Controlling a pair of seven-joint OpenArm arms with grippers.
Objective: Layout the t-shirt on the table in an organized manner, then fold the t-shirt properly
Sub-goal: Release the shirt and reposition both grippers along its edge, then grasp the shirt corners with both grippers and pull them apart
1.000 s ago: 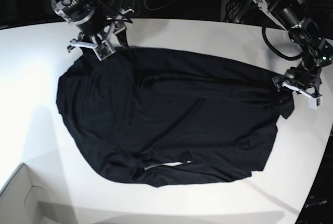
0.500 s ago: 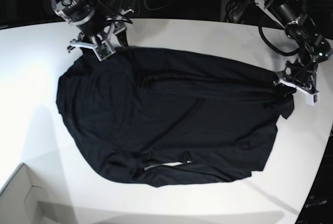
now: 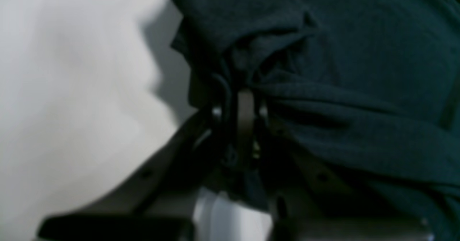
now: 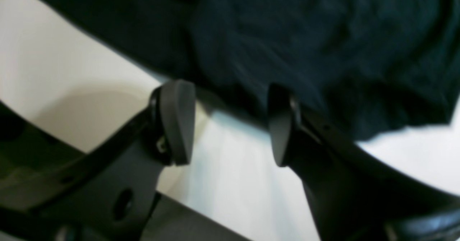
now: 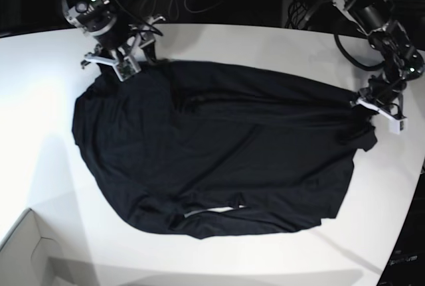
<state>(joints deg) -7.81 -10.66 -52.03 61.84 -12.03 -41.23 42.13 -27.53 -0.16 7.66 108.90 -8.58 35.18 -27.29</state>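
T-shirt point(image 5: 219, 146) spread on table point(image 5: 40, 100), cardboard box point(image 5: 23, 253) at corner

Base view: high overhead, looking down on whole table point(image 5: 219, 37) and shirt point(image 5: 219, 146). Wrist views: very close, low, blurred, each facing out past own fingers at a shirt edge, shared with base.

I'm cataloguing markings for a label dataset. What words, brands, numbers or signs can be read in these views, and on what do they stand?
None can be read.
The t-shirt: plain black, no print showing.
The table: bare white, no marks.
The cardboard box: no lettering visible.
Wrist views: too blurred to show any fine text.
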